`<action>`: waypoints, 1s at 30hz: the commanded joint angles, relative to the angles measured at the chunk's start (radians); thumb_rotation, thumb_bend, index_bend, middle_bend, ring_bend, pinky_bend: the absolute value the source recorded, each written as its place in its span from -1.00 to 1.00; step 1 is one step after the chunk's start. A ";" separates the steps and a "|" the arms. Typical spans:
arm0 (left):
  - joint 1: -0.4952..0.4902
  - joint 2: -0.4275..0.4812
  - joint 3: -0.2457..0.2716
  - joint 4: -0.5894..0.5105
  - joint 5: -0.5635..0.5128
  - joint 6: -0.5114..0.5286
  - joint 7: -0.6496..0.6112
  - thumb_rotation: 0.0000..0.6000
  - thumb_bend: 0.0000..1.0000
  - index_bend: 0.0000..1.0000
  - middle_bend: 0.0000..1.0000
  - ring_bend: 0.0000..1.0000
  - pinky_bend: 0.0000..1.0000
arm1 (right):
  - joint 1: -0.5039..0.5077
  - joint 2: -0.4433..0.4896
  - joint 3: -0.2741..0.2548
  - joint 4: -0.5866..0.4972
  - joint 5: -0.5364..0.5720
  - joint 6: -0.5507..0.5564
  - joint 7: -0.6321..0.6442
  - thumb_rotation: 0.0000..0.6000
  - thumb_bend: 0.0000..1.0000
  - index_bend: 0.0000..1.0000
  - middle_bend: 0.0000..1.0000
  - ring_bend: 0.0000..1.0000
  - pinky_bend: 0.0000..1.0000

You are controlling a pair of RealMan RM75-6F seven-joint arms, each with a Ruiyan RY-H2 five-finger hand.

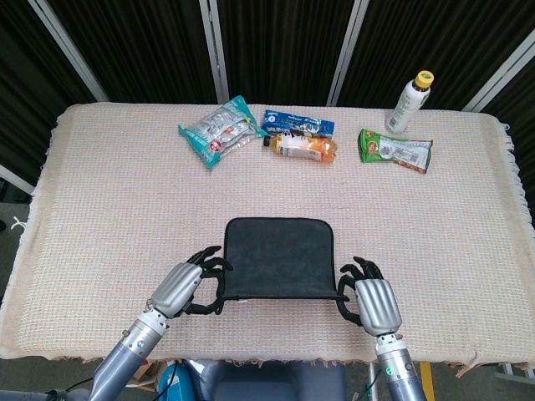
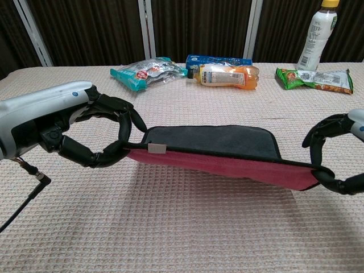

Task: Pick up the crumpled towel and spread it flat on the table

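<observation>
stretching between the two hands, the towel (image 1: 281, 257) is held by its near edge, with the far part already lying on the table (image 1: 109, 192) and the near edge raised well above the cloth, as is shown in the chest view, where the red underside is seen. the left hand (image 1: 185, 284) is closed in a pinch on the towel's near left corner, and the right hand (image 1: 368, 299) is closed in a pinch on the near right corner. the towel's long axis is laid across from one hand to the other, so that both hands are set at its ends and neither is nearer than the other. the towel's near edge is kept taut and almost level, slightly lower at the right hand's end. it is judged that the spreading is nearly done, and that only the near edge remains to be lowered onto the table and released. well beyond the towel's far edge, an orange bottle (image 1: 306, 147), three snack packets and a white bottle (image 1: 409, 102) are seen in a row.
</observation>
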 commanded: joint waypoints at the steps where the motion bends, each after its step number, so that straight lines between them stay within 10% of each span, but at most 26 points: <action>1: 0.004 -0.001 0.001 0.004 -0.006 -0.006 -0.003 1.00 0.05 0.30 -0.41 -0.84 -0.73 | -0.003 -0.003 -0.003 0.004 0.002 -0.005 0.001 1.00 0.00 0.44 -0.33 -0.70 -0.67; 23: 0.023 -0.068 0.022 0.077 -0.039 -0.096 -0.014 1.00 0.03 0.22 -0.46 -0.84 -0.73 | -0.038 -0.006 -0.016 0.046 0.020 -0.065 0.070 1.00 0.01 0.44 -0.34 -0.70 -0.67; 30: 0.011 -0.051 0.023 0.075 -0.062 -0.158 -0.043 1.00 -0.16 -0.04 -0.54 -0.84 -0.73 | -0.033 0.029 -0.026 0.035 0.036 -0.115 0.089 1.00 0.01 -0.11 -0.45 -0.80 -0.76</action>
